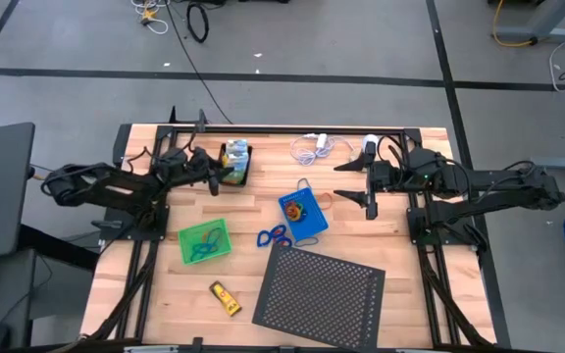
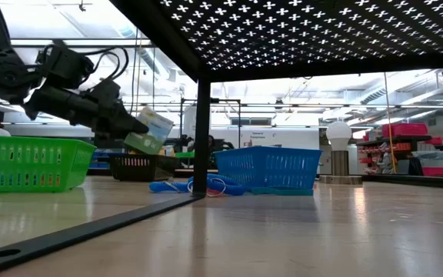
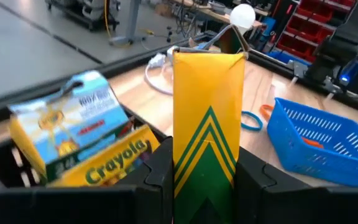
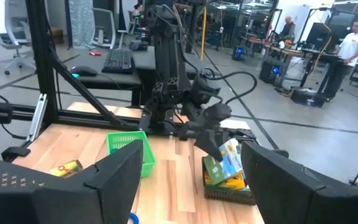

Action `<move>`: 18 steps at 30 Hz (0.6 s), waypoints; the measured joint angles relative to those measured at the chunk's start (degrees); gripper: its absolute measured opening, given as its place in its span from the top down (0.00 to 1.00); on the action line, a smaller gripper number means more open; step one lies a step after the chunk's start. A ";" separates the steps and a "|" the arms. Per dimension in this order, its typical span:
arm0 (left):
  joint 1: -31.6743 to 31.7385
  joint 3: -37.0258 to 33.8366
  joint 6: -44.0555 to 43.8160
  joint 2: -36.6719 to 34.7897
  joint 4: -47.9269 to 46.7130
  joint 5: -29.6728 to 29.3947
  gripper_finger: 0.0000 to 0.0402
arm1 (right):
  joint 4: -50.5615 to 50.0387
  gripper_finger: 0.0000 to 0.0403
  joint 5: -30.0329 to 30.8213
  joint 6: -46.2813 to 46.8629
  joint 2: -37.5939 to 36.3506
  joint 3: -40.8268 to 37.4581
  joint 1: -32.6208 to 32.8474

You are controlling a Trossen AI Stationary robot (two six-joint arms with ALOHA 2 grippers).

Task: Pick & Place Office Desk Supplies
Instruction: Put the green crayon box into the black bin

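High view: the left hand (image 1: 216, 178) reaches in over the black mesh tray (image 1: 235, 165) at the back of the wooden surface (image 1: 145, 294), where the boxes sit. The right hand (image 1: 353, 181) waits above the surface near the blue plastic basket (image 1: 303, 214), its fingers spread wide and empty. A green plastic basket (image 1: 204, 241) and a small yellow tube (image 1: 226, 298) lie further forward, and blue loops (image 1: 273, 236) lie just beside the blue basket.

Low view: the left hand holds a small green-and-white box (image 2: 146, 132) tilted in the air, clear of the tray beneath it.

Left wrist view: the fingers are closed partway on a yellow cardboard crayon box with green chevrons (image 3: 207, 134), pinching its two broad faces. It is upright between them, above the black tray, where a second crayon box (image 3: 107, 163) and a blue-and-yellow carton (image 3: 73, 121) lie.

Right wrist view: the left hand shows across the surface with the box over the tray; the right fingers frame the picture, wide apart.

The box looks light and fairly stiff, yet thin card can crush, so a moderate squeeze across the broad faces, near the middle, suits it best. Its glossy faces may slip.
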 joint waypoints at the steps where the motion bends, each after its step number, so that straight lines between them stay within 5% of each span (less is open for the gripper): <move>1: 0.46 0.01 -1.09 0.72 0.20 0.38 0.74 | -0.03 0.31 -0.04 0.09 0.00 0.00 0.01; 7: 2.09 0.10 -4.29 4.10 0.96 2.89 0.74 | -0.04 0.31 -0.07 0.19 0.00 0.00 0.02; 18: 4.57 0.26 -5.62 6.04 -1.22 -0.97 0.74 | -0.08 0.31 -0.63 0.33 0.02 0.00 0.02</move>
